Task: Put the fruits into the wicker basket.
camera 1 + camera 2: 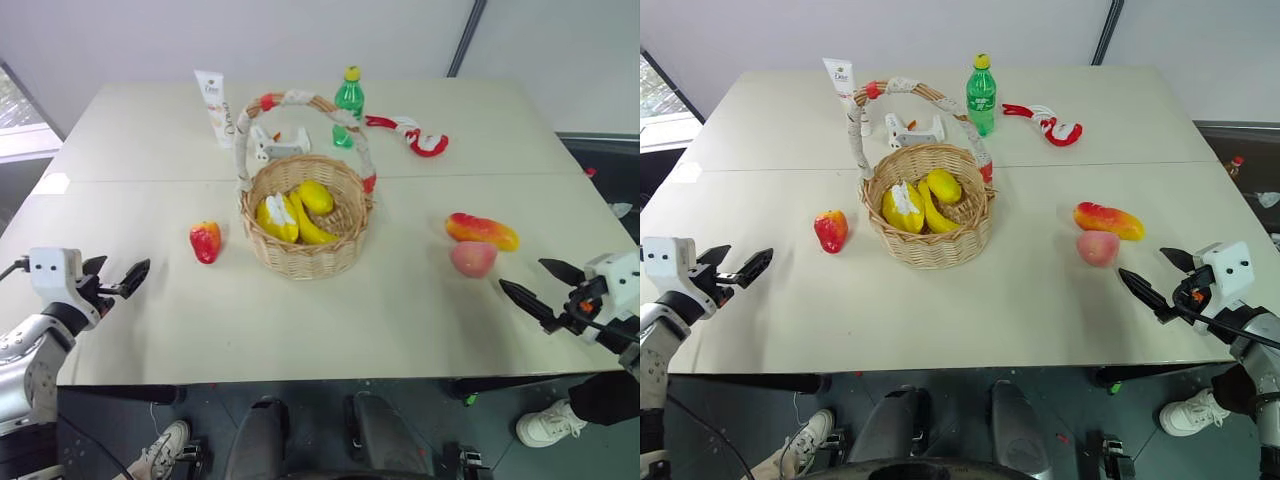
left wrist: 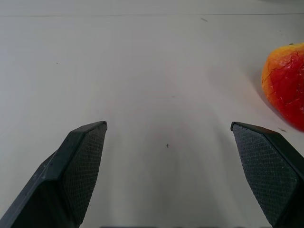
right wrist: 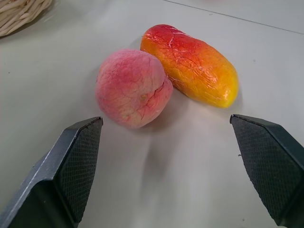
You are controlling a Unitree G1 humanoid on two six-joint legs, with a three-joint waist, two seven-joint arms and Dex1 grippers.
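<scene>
Worktop [image 1: 300, 330] holds peach [image 3: 133, 88] touching mango [image 3: 192, 64]; right tool [image 1: 540, 290], spread and empty, should straddle peach only.

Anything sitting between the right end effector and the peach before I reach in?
Nothing. In the right wrist view, bare table runs from the open right end effector to the peach. The mango lies just behind the peach, touching it.

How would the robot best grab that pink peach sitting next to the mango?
Probably across the peach's round middle, the open right gripper coming from the robot's side. The mango lies against its far side, so the fingers should straddle left and right, where bare table leaves room.
</scene>
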